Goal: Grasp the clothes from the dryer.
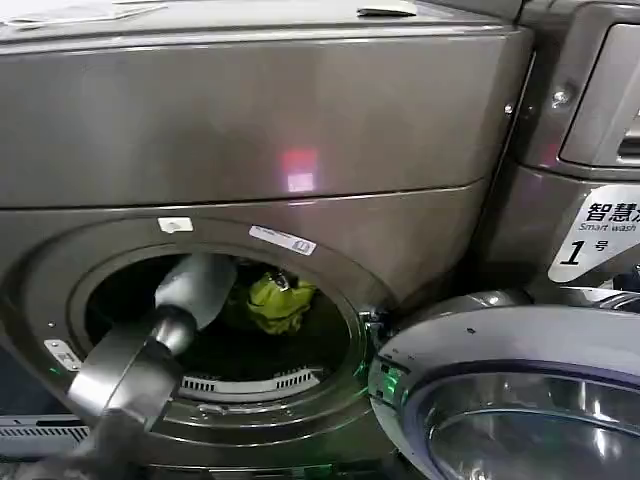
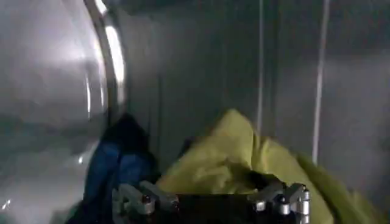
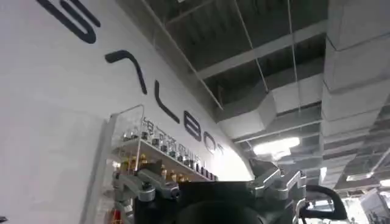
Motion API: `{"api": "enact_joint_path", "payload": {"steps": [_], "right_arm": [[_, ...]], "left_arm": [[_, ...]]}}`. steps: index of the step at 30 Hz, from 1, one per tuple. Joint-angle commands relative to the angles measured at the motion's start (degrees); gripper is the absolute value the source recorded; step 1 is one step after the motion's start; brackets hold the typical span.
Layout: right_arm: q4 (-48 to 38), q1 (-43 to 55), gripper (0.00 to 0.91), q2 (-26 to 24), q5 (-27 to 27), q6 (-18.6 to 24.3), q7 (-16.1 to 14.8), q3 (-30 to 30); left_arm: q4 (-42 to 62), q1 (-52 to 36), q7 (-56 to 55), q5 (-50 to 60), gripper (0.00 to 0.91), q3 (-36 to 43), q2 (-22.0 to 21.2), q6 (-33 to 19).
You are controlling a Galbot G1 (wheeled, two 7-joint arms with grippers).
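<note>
Left gripper [image 2: 210, 201], fingers spread wide, hangs inside the bronze-grey dryer [image 1: 250, 120], yellow-green and navy clothes [image 2: 237, 161] at twelve o'clock. Closing early would pinch nothing.

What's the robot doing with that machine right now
The robot's left arm reaches through the open porthole of the dryer. Its left hand, fingers spread, is right at the clothes, a yellow-green garment beside a dark blue one, without gripping them. The right hand is open, away from the machine, pointing up at the ceiling.
</note>
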Motion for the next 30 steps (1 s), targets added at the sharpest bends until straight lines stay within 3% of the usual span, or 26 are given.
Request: {"api": "enact_joint_path", "payload": {"steps": [1, 3, 4, 7, 14, 18, 24, 27, 30], "right_arm": [[0.1, 0.1, 0.907, 0.1, -0.4, 0.2, -0.1, -0.2], [0.3, 0.2, 0.907, 0.2, -0.5, 0.2, -0.1, -0.3], [0.3, 0.2, 0.907, 0.2, -0.5, 0.2, -0.1, -0.4], [0.5, 0.4, 0.907, 0.3, -0.7, 0.2, -0.1, -0.7], [0.3, 0.3, 0.907, 0.4, -0.8, 0.3, -0.1, -0.7], [0.3, 0.4, 0.907, 0.3, -0.7, 0.0, -0.2, -0.7], [0.4, 1.0, 0.907, 0.1, -0.8, 0.0, -0.3, -1.5], [0.4, 1.2, 0.907, -0.1, -0.8, -0.3, -0.6, -1.4], [0.4, 1.3, 0.907, -0.4, -0.9, -0.2, -0.6, -1.6]], "left_arm": [[1.5, 1.3, -0.4, 4.9, 0.728, 1.5, -0.5, -0.6], [1.6, 1.5, -0.4, 5.1, 0.273, 1.5, -0.4, -0.7], [1.6, 1.5, -0.4, 5.2, 0.102, 1.5, -0.4, -0.7], [1.7, 1.5, -0.3, 5.7, 0.011, 1.6, -0.4, -1.3], [0.8, 1.8, -1.0, 4.3, 0.0, 0.8, -0.4, -2.2], [-3.2, 2.8, -6.5, -1.7, 0.0, -4.2, -0.2, 0.2], [-13.8, 8.4, -20.0, -12.5, 0.0, -13.2, 1.0, 8.4], [-24.9, 14.7, -24.9, -18.5, 0.0, -14.8, 3.0, 13.0], [-34.9, 20.1, -29.5, -22.3, 0.0, -17.6, 3.9, 13.8]]}}
